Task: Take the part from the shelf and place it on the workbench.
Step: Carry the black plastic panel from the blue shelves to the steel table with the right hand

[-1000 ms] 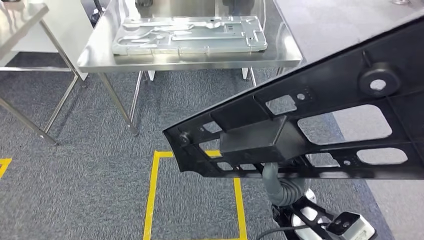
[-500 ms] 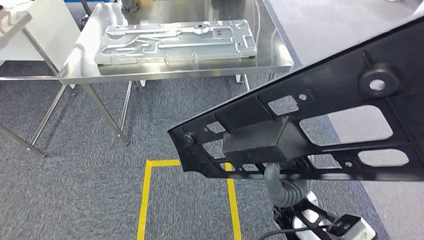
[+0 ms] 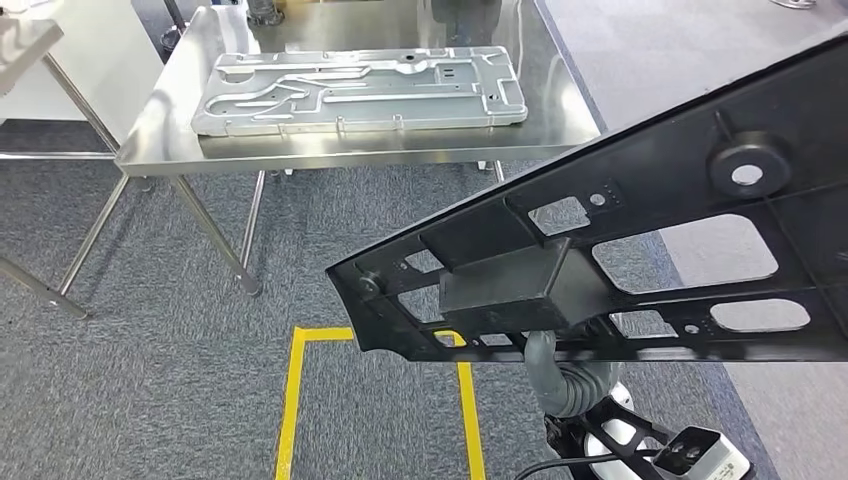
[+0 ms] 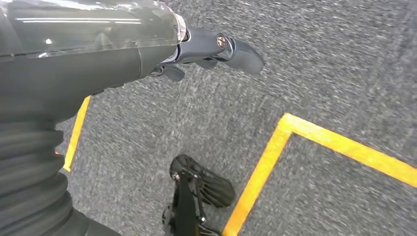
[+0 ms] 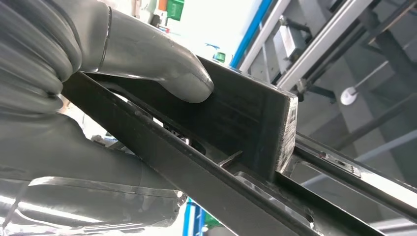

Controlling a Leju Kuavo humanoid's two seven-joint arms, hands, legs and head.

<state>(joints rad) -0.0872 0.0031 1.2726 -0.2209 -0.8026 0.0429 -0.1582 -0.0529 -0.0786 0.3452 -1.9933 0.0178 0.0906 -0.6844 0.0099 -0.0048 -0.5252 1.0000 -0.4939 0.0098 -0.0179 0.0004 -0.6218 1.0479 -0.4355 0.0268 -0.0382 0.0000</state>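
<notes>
Below the workbench [image 3: 380,150], on the near side of it, the black part [image 3: 640,250] is carried in the air above the grey carpet [image 3: 150,380]. This part is the largest thing to see: a long flat frame of black plastic with many cut-out windows, ribs and a round boss. It is well apart from the workbench, which is a steel table on thin legs with a silver metal plate [image 3: 360,88] lying on its top.

I judge the part to be stiff but rather light for its size, and its length makes it awkward: held at one place, the far end can swing or hit the workbench edge. The thin bars between the windows look like the weak points. A good place to hold is the thick block near the middle, where the ribs meet.

Nearer than the workbench, yellow tape lines [image 3: 296,400] mark a square on the carpet.

The right hand [image 5: 93,93] grips the part at that block, with the thumb [image 5: 162,69] pressed on the block's flat side and the other fingers closed under the bar. The left hand [image 4: 206,49] hangs over the carpet and holds nothing, its fingers loosely apart.
</notes>
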